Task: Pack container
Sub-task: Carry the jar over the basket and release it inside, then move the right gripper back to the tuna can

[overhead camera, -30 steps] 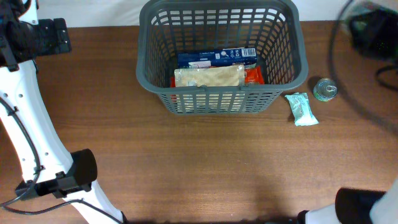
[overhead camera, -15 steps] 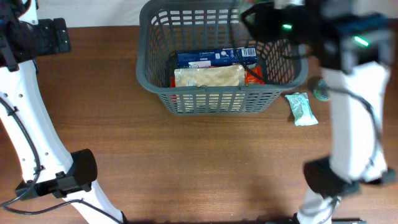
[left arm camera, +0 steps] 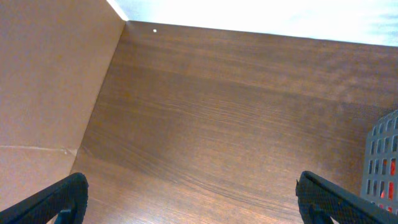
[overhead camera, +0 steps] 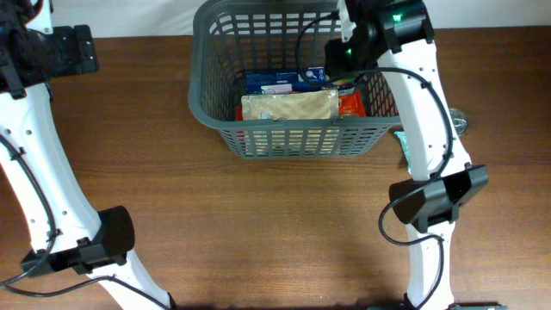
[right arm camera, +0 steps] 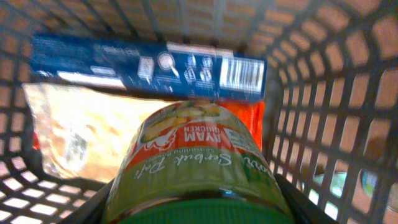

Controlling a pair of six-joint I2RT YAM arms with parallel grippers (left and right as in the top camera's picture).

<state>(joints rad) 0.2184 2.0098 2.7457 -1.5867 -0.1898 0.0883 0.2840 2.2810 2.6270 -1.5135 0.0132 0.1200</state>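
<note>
Where the right arm stretches from the near edge up along the container's point(overhead camera: 200, 99) right side, the wrist bends left and down; the right gripper point(overhead camera: 342, 57) hangs over the container's right rear part; jaws half apart, clamped on a green-lidded jar point(right arm camera: 196, 165); under it lie a blue box point(right arm camera: 149, 65), a pale pouch point(right arm camera: 81, 130) and a red pack point(right arm camera: 254, 124); the container stands mid-table, far side; the left gripper point(left arm camera: 189, 204) is spread wide, holding nothing, over the table point(left arm camera: 217, 124) well left of the container.
</note>
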